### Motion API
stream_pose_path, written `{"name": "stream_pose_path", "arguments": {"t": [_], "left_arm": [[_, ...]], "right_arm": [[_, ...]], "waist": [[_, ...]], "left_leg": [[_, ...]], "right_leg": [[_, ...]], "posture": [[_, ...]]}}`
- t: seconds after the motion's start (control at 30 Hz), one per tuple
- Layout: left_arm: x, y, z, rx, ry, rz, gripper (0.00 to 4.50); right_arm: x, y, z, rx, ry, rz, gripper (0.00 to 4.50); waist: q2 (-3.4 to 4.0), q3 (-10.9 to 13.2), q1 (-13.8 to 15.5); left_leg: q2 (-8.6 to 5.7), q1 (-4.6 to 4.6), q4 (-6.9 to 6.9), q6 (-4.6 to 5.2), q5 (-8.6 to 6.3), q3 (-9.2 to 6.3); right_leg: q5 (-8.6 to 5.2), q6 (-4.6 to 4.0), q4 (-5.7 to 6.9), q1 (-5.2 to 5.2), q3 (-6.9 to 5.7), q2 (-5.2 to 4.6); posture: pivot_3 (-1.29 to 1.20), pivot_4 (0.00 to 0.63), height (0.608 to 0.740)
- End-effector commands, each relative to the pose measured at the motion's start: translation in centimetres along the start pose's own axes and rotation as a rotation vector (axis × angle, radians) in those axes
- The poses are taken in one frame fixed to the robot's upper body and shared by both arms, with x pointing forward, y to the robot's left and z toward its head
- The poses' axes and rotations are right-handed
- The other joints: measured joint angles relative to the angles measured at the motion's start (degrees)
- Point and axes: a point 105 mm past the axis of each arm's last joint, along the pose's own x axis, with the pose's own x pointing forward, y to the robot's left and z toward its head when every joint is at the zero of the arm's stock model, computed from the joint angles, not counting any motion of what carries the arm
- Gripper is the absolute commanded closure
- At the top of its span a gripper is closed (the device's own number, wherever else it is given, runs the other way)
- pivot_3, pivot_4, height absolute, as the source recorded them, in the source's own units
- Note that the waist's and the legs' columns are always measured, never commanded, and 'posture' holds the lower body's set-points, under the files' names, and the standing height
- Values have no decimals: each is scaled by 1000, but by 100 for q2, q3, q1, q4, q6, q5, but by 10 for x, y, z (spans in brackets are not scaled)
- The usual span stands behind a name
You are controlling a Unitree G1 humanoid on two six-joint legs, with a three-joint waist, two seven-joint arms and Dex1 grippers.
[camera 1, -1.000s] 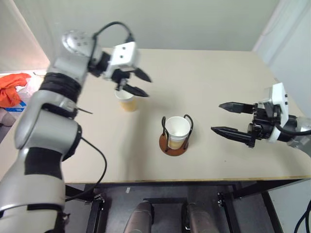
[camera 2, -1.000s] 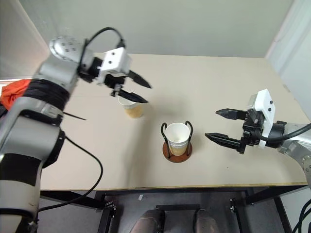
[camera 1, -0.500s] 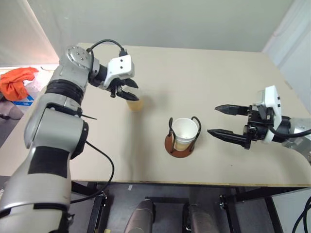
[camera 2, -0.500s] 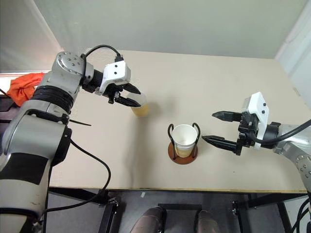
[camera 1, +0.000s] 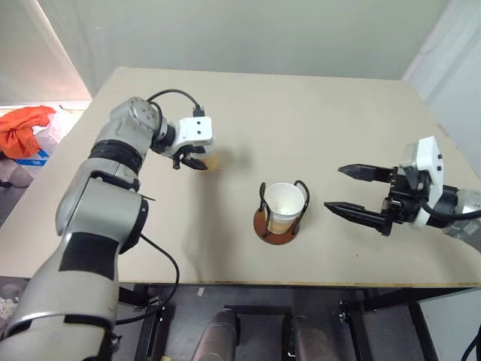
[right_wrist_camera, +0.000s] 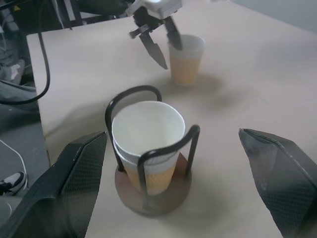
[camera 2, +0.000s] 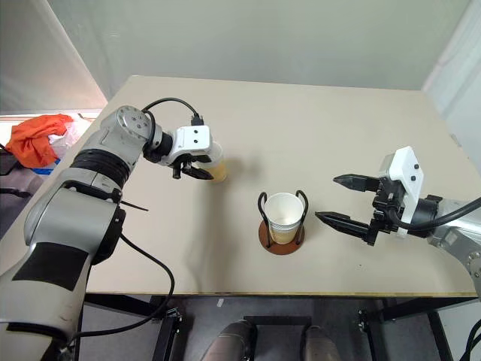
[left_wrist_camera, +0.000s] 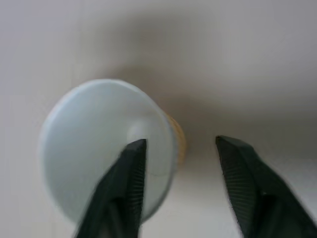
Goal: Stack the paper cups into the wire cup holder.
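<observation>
A: Where the round reddish-brown disc base with two upright black wire loops (camera 2: 282, 235) stands near the middle of the pale beige table (camera 2: 316, 128), what does it contain?

B: Nested small tapered paper cups, white inside and pale yellow-orange outside (camera 2: 284, 216); two rims show, one just under the other, in the right wrist view.

A: And the remaining paper cup (camera 2: 216, 163)?

B: Upright on the table, well apart from the holder, toward the robot's left. The left gripper (camera 2: 197, 166) straddles its rim, one finger (left_wrist_camera: 130, 173) inside the mouth and the other outside the wall; whether they already pinch the wall cannot be told.

A: The right gripper (camera 2: 344, 200)?

B: Spread wide, empty, beside the holder.

A: Change from a second ago?

B: The left gripper hovered above that cup; it has since descended onto the rim. The right gripper is unchanged.
</observation>
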Motion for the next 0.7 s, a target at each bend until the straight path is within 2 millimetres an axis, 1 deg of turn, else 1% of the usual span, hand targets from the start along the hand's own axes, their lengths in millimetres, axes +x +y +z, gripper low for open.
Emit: {"name": "stream_pose_path", "arguments": {"t": [0.03, 0.07, 0.13, 0.27, 0.33, 0.37, 0.43, 0.47, 0.5, 0.53, 0.6, 0.67, 0.7], "left_arm": [[-6, 4, 5, -1, -24, 17, 3355], [-6, 5, 5, -2, -24, 18, 3831], [-8, 6, 3, 1, -17, 23, 4465], [-17, 9, 9, 9, -46, 21, 4465], [-27, 11, 20, 36, -93, 5, 4465], [-33, 11, 32, 61, -148, -18, 4465], [-47, 11, 57, 121, -250, -64, 4465], [-56, 10, 74, 167, -316, -92, 4465], [-61, 9, 85, 198, -356, -108, 4465], [-68, 9, 107, 267, -424, -109, 4465], [-79, 3, 145, 394, -541, -112, 4465], [-86, -6, 163, 461, -610, -138, 4465], [-91, -14, 174, 509, -652, -169, 4465]], "right_arm": [[-6, 1, 13, -54, -18, -24, 0], [-6, 1, 13, -54, -19, -24, 0], [-5, 1, 13, -53, -20, -26, 0], [-8, -2, 12, -52, -17, -37, 0], [-15, -7, 11, -50, -7, -60, 0], [-20, -10, 10, -47, -2, -75, 0], [-31, -15, 7, -40, 14, -101, 0], [-36, -17, 5, -39, 29, -117, 0], [-39, -19, 3, -40, 40, -127, 0], [-43, -21, 2, -40, 46, -143, 0], [-48, -24, 2, -45, 50, -168, 0], [-49, -25, 2, -50, 46, -178, 0], [-49, -24, 2, -51, 44, -182, 0]], "waist": [[1, 0, 2], [-1, 0, 3], [1, 0, 3], [0, 0, 2], [0, 0, 2], [-1, 0, 15], [-1, 1, 29], [-2, 0, 38], [-3, -1, 49], [-2, 0, 62], [1, 1, 72], [8, 1, 62], [13, 2, 57]], "left_leg": [[5, -1, 3, 0, 0, -6], [2, 0, 3, 0, 0, -1], [3, 2, 4, 2, -1, -2], [4, 6, 7, 7, -3, 11], [4, 8, 12, 9, -4, 14], [-1, 7, 11, 10, -4, 22], [3, -3, 20, 17, -8, 10], [-1, -7, 18, 20, -9, 18], [0, -11, 24, 23, -12, 12], [1, -15, 24, 27, -14, 7], [-4, -20, 26, 81, -48, 15], [-4, -14, 30, 80, -49, 32], [-2, -9, 36, 76, -52, 43]], "right_leg": [[0, 0, 1, 0, 5, -6], [1, 0, 2, 0, 3, 0], [1, 1, 2, 1, 5, -3], [3, 2, 4, 2, 11, -1], [6, 5, 5, 2, 18, -4], [5, 5, 5, 2, 11, 6], [4, 0, 1, -2, 17, -8], [-5, -17, -2, -3, 13, 4], [-5, -17, -7, -3, 15, -5], [-6, -19, -10, -3, 19, -11], [-11, -30, -17, -2, 18, -9], [7, 3, -11, 0, 23, -14], [25, 34, -13, 2, 40, -17]], "posture": [[0, 150, 740], [0, 150, 740], [0, 150, 740], [0, 150, 740], [0, 150, 740], [0, 150, 740], [0, 150, 740], [0, 150, 740], [0, 150, 740], [0, 150, 740], [0, 150, 740], [0, 150, 740], [0, 150, 740]]}}
